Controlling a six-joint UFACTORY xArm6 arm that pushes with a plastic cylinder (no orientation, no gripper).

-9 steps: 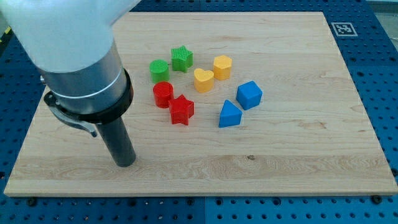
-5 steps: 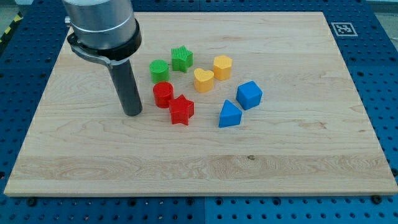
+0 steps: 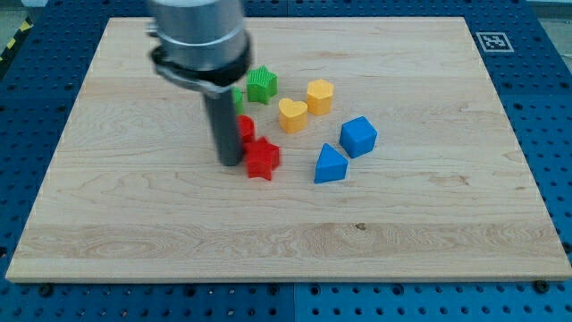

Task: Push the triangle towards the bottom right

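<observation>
my tip [image 3: 231,162] down on wooden board [image 3: 429,215], just left of red star [image 3: 261,158] — touching or nearly, can't tell. rod hides most of red cylinder [image 3: 245,128] and green block [image 3: 236,95] behind it. no fingers on this rig, just rod. blue triangle [image 3: 330,165] near board middle, right of red star, apart from tip — blue cube [image 3: 358,136] just beside it, upper right. green star [image 3: 261,84], yellow heart [image 3: 292,114], yellow block [image 3: 320,95] up top of cluster.

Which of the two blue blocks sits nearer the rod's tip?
The blue triangle. It lies closer to my tip than the blue cube, which sits further toward the view's right and top.
</observation>
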